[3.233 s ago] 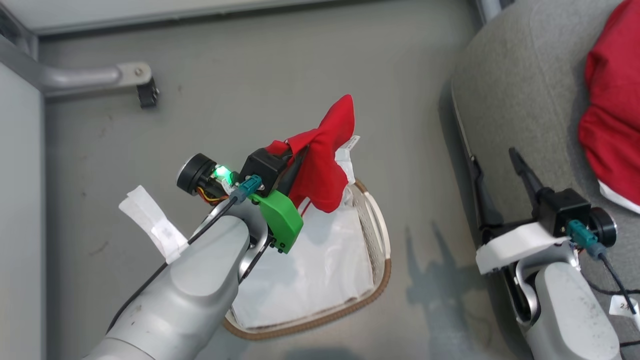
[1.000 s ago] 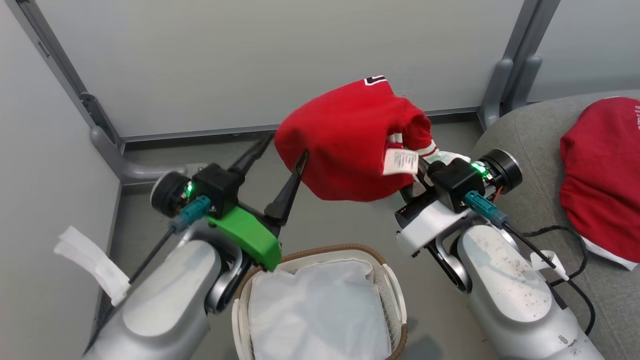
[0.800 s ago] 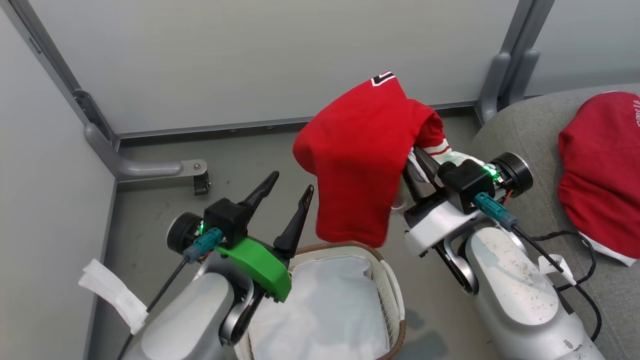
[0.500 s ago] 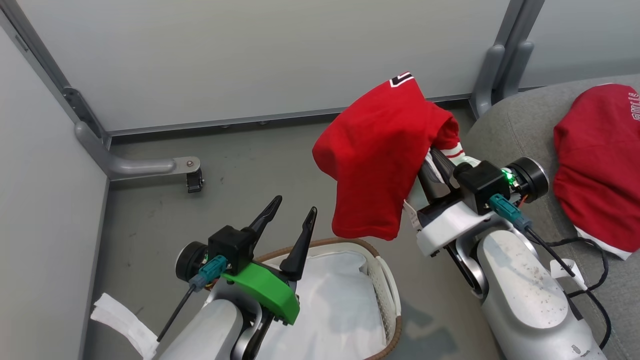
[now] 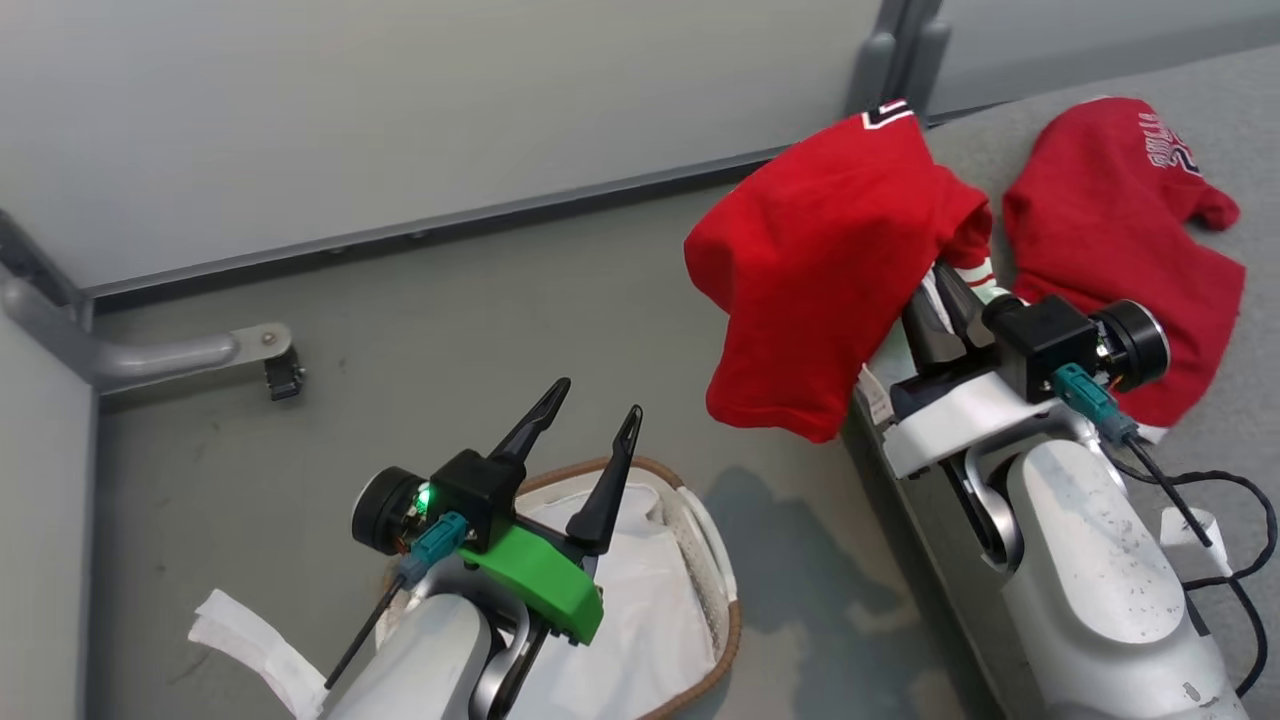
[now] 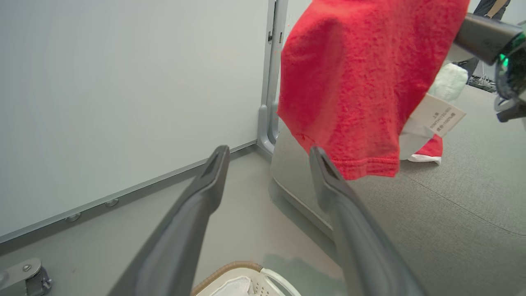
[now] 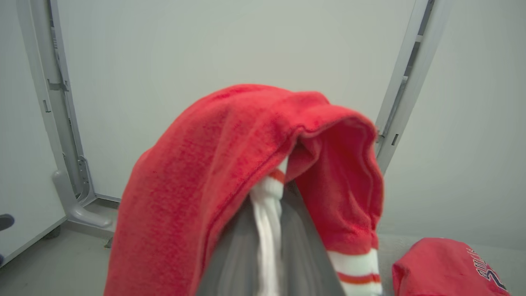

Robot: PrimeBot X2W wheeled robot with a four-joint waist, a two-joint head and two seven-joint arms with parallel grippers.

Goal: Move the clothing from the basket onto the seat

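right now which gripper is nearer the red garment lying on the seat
Right. The right gripper, shut on another garment, is beside the garment on the seat; the left gripper is open above the basket, farther off.

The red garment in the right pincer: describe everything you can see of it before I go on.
The red garment is soft, fleecy-looking bright-red fabric, bunched and draped over the right pincer, which is shut on its white ribbed cuff. A stitched hem hangs lowest, a white printed label dangles beside it, and a black-and-white mark shows on top. It hangs in the air by the edge of the grey seat; I see nothing but the pincer touching it.
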